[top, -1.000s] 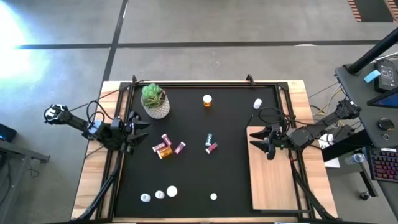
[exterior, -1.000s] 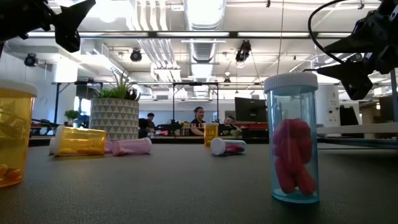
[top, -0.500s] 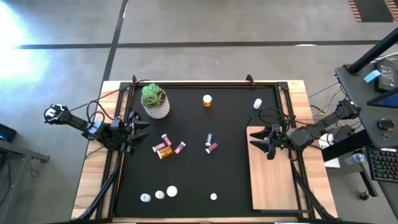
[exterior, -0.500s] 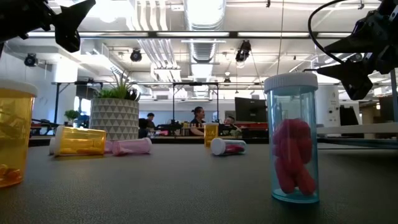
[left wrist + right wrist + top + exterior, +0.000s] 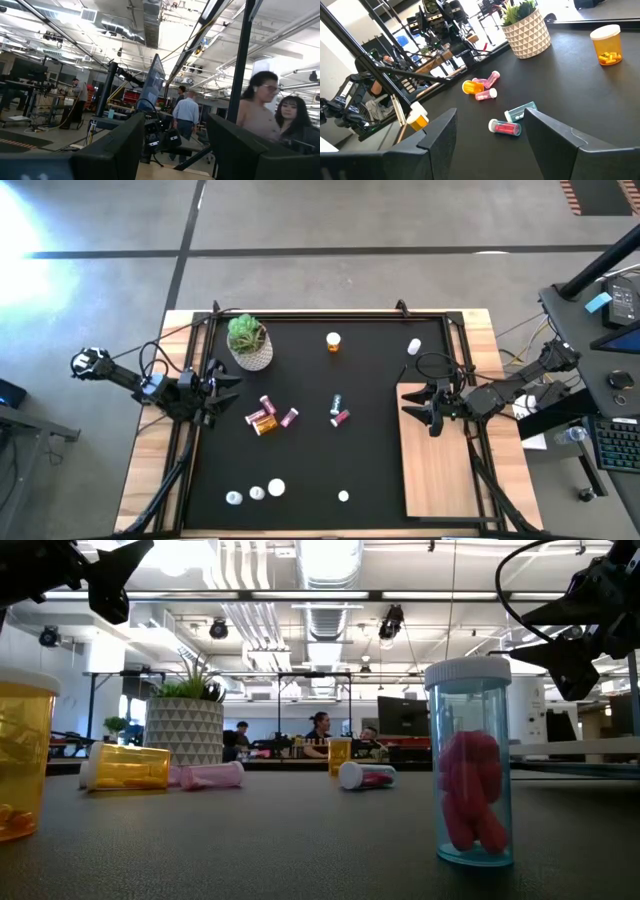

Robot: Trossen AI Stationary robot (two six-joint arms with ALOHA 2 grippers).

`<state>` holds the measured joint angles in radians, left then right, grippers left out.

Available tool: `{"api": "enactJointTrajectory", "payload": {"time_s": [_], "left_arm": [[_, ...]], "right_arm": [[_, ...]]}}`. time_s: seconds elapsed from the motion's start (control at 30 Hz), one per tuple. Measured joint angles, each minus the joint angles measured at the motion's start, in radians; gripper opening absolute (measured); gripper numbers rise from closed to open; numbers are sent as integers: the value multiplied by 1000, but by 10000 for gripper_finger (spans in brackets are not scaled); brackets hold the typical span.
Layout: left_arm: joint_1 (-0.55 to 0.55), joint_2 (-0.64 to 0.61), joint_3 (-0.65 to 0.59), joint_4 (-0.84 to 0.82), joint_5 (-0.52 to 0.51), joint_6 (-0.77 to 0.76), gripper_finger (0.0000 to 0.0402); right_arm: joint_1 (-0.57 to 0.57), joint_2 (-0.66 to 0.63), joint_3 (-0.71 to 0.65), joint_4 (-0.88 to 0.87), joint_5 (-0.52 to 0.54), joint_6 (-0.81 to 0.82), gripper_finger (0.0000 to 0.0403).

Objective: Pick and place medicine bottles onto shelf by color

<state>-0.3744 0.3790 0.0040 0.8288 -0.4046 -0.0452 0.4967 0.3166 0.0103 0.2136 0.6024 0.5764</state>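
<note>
Both pincers [image 5: 212, 392] [image 5: 428, 412] parted, empty. Bottles [image 5: 265, 420] scattered mid-counter — shelf [image 5: 440, 470] bare at right. Best to start with nearest pink one [image 5: 341, 418] — approach square, grip below cap.

left tool [image 5: 222, 392] open, mat's left edge | right tool [image 5: 428, 408] open, over shelf [image 5: 437, 470] | bottles [image 5: 267, 416] scattered on mat [image 5: 310, 450] | plant [image 5: 248, 342] far-left

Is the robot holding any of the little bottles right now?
No. Both the left gripper and the right gripper are open and empty, hanging above the table.
</note>
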Motion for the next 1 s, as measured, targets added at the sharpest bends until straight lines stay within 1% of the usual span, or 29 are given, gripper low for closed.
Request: {"api": "enactJointTrajectory", "payload": {"time_s": [1.0], "left_arm": [[0,0,0,0,0,0,199]], "right_arm": [[0,0,0,8,0,4,219]]}}
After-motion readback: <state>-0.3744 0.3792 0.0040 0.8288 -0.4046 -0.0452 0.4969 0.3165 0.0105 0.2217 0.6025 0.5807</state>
